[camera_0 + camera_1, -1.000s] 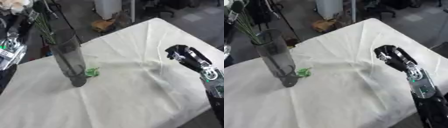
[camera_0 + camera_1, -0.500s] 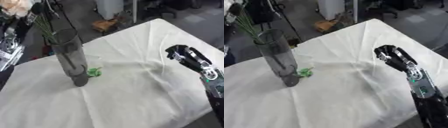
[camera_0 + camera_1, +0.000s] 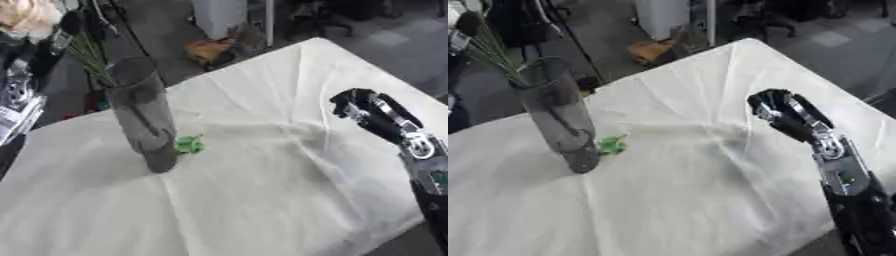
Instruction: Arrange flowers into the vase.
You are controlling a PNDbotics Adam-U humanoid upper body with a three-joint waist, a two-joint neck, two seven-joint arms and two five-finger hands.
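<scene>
A tall dark glass vase [image 3: 144, 117] stands upright on the white cloth at the left. Thin green stems [image 3: 92, 57] slant into its mouth from the upper left, with a pale peach bloom [image 3: 24, 16] at their top. My left hand [image 3: 48, 45] is up by the top left corner, its fingers closed round the stems below the bloom. A small green leaf bit [image 3: 186, 145] lies on the cloth against the vase's foot. My right hand [image 3: 366, 111] hovers over the right side of the table, fingers curled, holding nothing.
The white tablecloth [image 3: 262, 200] is creased and covers the whole table. Its far corner lies at the upper right and its right edge runs near my right arm. Past the far edge there is a brown object on the floor [image 3: 208, 50] and furniture legs.
The bloom and stems have shifted slightly at the top left over the vase. The right hand has stayed where it was.
</scene>
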